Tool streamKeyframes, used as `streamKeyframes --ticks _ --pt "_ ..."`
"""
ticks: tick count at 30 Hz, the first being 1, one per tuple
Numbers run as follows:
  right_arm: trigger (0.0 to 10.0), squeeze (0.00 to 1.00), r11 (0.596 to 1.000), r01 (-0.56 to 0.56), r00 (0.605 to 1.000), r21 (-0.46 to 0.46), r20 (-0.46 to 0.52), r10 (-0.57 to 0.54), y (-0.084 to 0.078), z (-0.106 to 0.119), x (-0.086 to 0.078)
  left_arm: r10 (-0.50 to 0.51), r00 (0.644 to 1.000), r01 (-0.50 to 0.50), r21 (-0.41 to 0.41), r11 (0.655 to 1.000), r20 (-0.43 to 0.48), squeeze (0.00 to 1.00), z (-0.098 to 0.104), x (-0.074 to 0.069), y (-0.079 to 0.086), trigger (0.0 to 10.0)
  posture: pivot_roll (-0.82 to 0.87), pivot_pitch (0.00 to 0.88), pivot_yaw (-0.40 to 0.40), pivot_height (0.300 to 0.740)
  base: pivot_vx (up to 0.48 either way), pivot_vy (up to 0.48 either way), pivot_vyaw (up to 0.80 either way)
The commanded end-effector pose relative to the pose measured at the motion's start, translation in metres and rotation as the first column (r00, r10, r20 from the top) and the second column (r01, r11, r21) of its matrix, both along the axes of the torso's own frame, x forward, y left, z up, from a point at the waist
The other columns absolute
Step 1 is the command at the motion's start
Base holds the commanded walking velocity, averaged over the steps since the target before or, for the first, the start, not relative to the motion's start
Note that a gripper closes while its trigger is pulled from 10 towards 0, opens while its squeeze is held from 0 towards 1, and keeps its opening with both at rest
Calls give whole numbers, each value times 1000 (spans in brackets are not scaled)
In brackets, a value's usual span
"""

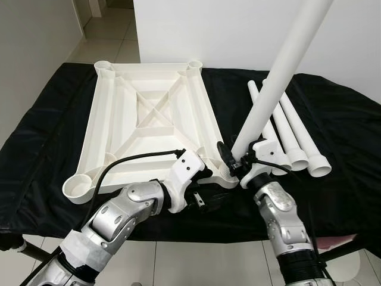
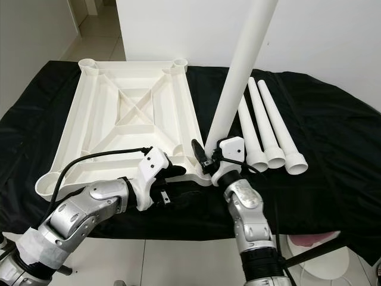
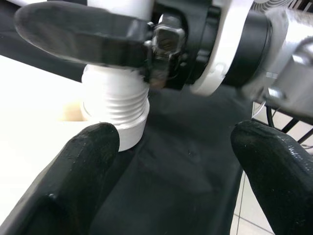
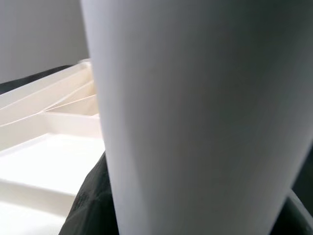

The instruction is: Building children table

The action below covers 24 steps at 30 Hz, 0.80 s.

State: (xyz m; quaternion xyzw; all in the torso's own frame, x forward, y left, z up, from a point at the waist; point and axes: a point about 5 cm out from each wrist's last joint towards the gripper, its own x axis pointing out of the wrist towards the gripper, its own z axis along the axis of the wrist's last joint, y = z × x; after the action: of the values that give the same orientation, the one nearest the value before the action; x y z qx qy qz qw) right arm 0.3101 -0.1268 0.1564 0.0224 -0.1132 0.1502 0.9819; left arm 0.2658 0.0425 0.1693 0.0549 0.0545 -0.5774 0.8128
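A white plastic tabletop (image 1: 149, 113) lies upside down on a black cloth (image 1: 47, 131). My right gripper (image 1: 235, 158) is shut on a long white table leg (image 1: 280, 77), holding it nearly upright. The leg's threaded end (image 3: 117, 105) sits at the tabletop's near right corner socket. My left gripper (image 1: 208, 187) is open just beside that same corner, low over the cloth. In the left wrist view its fingers (image 3: 73, 181) stand wide apart with the threaded end ahead of them. The right wrist view looks close along the leg (image 4: 195, 112), with the tabletop's ribs (image 4: 44, 147) behind it.
Three more white legs (image 1: 292, 131) lie side by side on the cloth to the right of the tabletop. A white wall (image 1: 238, 30) rises behind the table. Tiled floor lies at the back left and in front of the near edge.
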Motion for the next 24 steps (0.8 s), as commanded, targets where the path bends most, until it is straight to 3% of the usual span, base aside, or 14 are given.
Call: streamKeyframes --ticks 1,8,13,23,24 --pt "10000 0 993 116 980 18 -164 -111 -7 -32 -3 -93 996 93 -11 996 -3 0 3 -4 -1 10000 88 127 -8 740 0 0 0" --pt "10000 0 961 271 952 60 -166 -258 4 -30 -6 -78 997 78 -12 997 18 0 7 1 2 10000 89 118 -26 740 0 0 0" --pt "10000 0 958 282 951 52 -145 -272 18 -24 -9 -67 997 67 -14 998 31 0 14 7 8 10000 85 135 -25 740 0 0 0" --pt "10000 0 952 304 949 43 -103 -298 6 -19 -9 -80 996 80 -4 997 34 0 12 8 9 10000 68 133 -17 740 0 0 0" --pt "10000 35 954 298 951 44 -95 -293 5 -18 -9 -85 996 85 -1 996 34 0 11 8 10 10000 64 138 -15 740 0 0 0"
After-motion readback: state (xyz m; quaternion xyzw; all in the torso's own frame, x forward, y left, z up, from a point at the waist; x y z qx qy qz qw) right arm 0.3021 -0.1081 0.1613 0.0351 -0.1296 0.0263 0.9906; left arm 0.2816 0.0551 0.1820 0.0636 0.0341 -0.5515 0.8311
